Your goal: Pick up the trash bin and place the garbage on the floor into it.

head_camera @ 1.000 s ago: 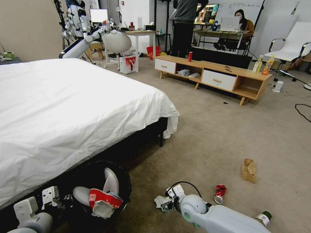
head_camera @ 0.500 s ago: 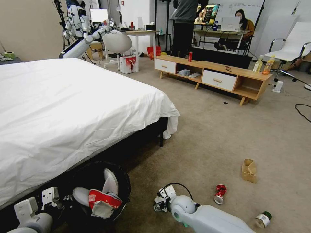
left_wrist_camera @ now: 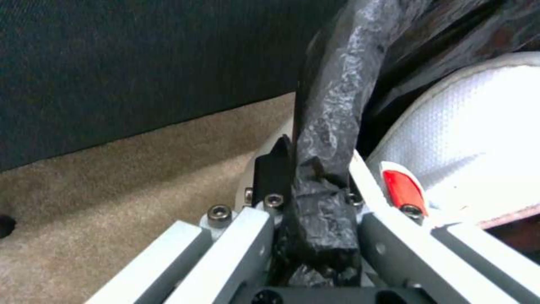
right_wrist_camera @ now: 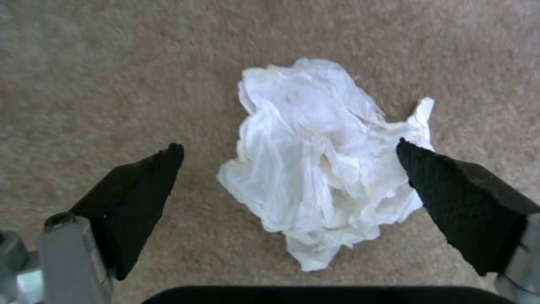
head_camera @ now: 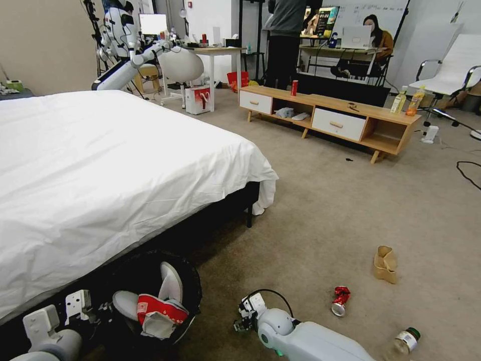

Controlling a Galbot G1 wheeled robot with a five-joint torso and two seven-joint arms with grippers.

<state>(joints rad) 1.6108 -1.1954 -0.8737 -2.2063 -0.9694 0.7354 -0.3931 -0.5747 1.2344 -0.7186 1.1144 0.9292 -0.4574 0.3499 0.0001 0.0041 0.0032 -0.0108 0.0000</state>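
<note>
The trash bin (head_camera: 186, 281), lined with a crinkly black bag, stands by the bed at the lower left with a crushed red-and-white wrapper (head_camera: 159, 312) on its grey flaps. My left gripper (head_camera: 82, 306) is shut on the bag-covered rim (left_wrist_camera: 332, 126), which sits between its fingers (left_wrist_camera: 270, 164). My right gripper (head_camera: 244, 321) hangs low over the floor (head_camera: 325, 210), open. A crumpled white tissue (right_wrist_camera: 315, 169) lies between its black fingertips (right_wrist_camera: 152, 177). More garbage lies to the right: a crushed red can (head_camera: 340, 301), a tan paper bag (head_camera: 385, 263) and a green-capped bottle (head_camera: 405, 340).
The white bed (head_camera: 100, 165) fills the left side, its dark frame close behind the bin. A low wooden cabinet (head_camera: 325, 118) stands far ahead with an upright red can (head_camera: 293, 87) and yellow bottles (head_camera: 399, 100). A black cable (head_camera: 468, 173) crosses the carpet at the right.
My right arm has slid left and nearer to me, and its gripper now covers the tissue that lay beside it. The left gripper and the bin have not moved.
</note>
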